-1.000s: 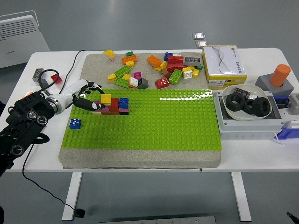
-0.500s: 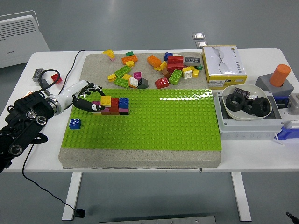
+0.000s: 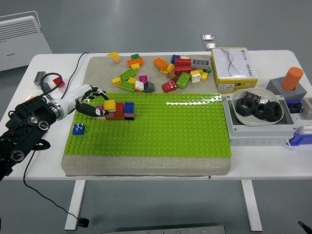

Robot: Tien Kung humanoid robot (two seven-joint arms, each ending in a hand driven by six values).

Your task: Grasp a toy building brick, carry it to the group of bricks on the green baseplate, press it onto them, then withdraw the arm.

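The green baseplate lies on a grey slab in the middle of the table. A group of bricks in yellow, red, blue and pink stands at its back left. My left hand reaches in from the left and sits at the group's left end. Its thumb and fingers are curled around a small yellow brick that touches the group. A single blue brick sits alone on the baseplate's left edge. My right arm is out of sight.
Several loose bricks lie on the slab behind the baseplate. A yellow and white box, a bowl of black rings on a grey case and an orange cylinder stand at the right. A black cable runs at the back left.
My left hand has shifted very slightly left at the brick group. Nothing else has visibly moved.
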